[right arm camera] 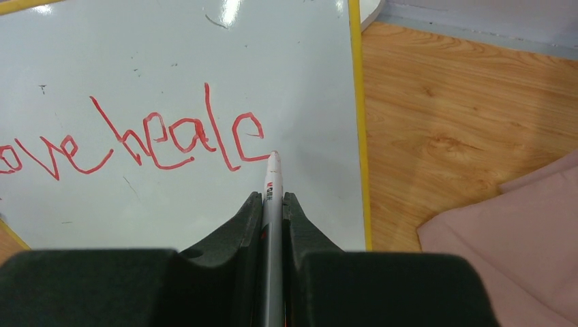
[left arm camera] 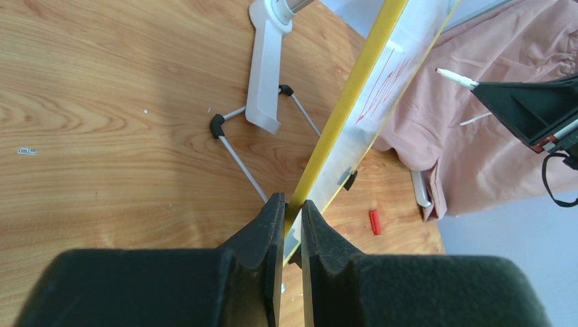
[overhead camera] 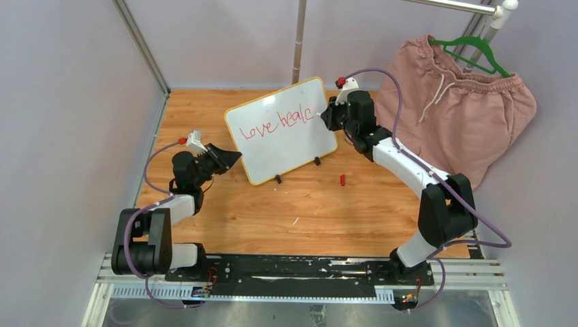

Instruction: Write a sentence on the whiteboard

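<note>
Mid-sentence, looks like. The whiteboard (overhead camera: 294, 148) is stood far-centre on the table (overhead camera: 272, 211), its left edge pinched in the nearly shut left gripper (left arm camera: 293, 204). A marker (right arm camera: 272, 178) is clamped in the right gripper (right arm camera: 272, 199), tip just right of the sentence (right arm camera: 146, 146), "love heale". An "s" is probably needed next, squeezed in before the right frame.

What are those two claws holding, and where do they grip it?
The left gripper pinches the whiteboard by its yellow edge; the right gripper clamps a marker by its barrel.

Red cursive sentence (overhead camera: 277, 125) "love heale" on the whiteboard (overhead camera: 300, 148); small red print on the marker (right arm camera: 272, 194) unreadable.
</note>
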Controlling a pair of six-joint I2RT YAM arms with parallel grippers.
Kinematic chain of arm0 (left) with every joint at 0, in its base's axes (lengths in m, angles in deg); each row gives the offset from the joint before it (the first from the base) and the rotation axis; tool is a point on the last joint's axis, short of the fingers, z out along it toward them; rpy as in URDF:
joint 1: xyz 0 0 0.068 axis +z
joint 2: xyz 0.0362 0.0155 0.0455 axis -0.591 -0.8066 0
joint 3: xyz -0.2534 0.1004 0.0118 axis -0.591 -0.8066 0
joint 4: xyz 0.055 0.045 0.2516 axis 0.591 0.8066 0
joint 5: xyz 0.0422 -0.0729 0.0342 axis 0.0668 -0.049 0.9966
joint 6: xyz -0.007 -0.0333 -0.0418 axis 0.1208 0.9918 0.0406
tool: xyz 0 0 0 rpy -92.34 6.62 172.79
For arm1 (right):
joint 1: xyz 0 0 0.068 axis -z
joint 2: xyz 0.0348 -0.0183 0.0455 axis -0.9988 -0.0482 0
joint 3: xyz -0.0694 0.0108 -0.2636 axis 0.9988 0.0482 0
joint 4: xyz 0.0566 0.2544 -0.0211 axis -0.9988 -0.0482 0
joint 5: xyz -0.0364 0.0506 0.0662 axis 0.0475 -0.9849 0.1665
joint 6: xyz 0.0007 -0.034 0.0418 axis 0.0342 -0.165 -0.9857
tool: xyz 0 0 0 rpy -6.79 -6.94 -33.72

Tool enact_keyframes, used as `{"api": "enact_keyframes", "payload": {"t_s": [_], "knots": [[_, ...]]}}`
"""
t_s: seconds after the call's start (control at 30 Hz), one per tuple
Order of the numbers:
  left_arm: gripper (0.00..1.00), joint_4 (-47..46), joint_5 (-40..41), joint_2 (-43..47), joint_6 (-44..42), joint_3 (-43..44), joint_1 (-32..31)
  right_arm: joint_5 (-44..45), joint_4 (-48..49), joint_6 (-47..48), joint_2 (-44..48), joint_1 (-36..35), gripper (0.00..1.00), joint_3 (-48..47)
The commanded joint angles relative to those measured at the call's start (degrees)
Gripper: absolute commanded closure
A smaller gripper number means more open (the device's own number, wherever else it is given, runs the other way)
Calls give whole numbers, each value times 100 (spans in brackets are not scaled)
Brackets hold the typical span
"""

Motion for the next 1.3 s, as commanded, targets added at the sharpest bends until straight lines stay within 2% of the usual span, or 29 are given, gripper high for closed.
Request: {"api": "enact_keyframes", "payload": {"t_s": [0.0, 0.13, 0.33, 0.7, 1.27], "knots": [[100, 41, 82, 31, -34, -13, 24, 219, 125, 10, -72, 76, 100, -297], [100, 41, 81, 29, -36, -10, 24, 375, 338, -67, -109, 78, 100, -246], [100, 41, 90, 26, -43, -4, 24, 61, 393, -59, -177, -19, 100, -324], [100, 41, 75, 30, -37, -3, 15, 448, 304, -187, -249, 9, 100, -410], [100, 41, 81, 41, -39, 5, 15, 422, 105, -167, -623, 23, 100, -780]]}}
